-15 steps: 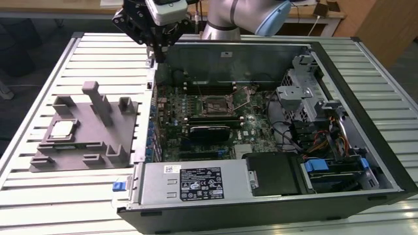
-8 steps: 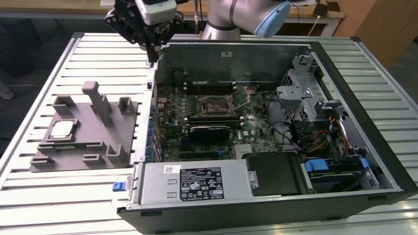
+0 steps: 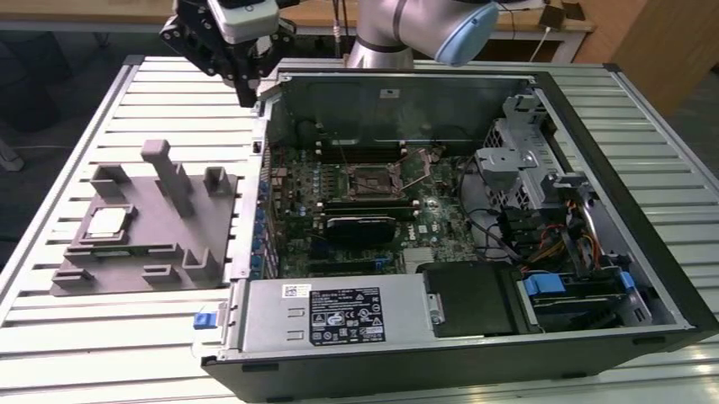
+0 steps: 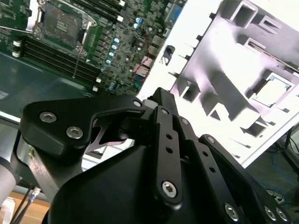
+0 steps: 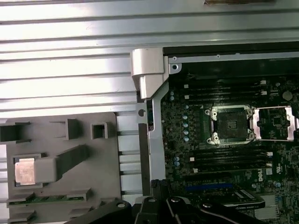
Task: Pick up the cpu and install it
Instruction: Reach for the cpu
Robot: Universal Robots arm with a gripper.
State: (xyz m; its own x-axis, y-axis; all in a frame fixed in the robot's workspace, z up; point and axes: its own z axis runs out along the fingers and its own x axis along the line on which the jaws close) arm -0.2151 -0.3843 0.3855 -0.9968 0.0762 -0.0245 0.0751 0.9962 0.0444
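The main hazard, as I judge it, is the grey fixture block (image 3: 146, 252) itself: its upright posts (image 3: 168, 172) stand between the gripper (image 3: 249, 91) and the cpu (image 3: 107, 223), so a slanted approach could clip a post, and an off-centre grasp could tip the chip against the walls of its recess. A second risk sits at the motherboard socket (image 3: 375, 181): a tilted or turned chip pressed there could bend its contacts, and the rim of the computer case (image 3: 663, 278) lies close under the gripper. In the exterior view the cpu rests flat in a pocket of the block, well apart from the gripper and at about seven o'clock from it; the socket lies at about four o'clock. The gripper hangs above the case's corner, touching nothing and carrying no chip; it is clenched, not released. In the first wrist view the socket's cover seems swung open, though glare makes that unsure.
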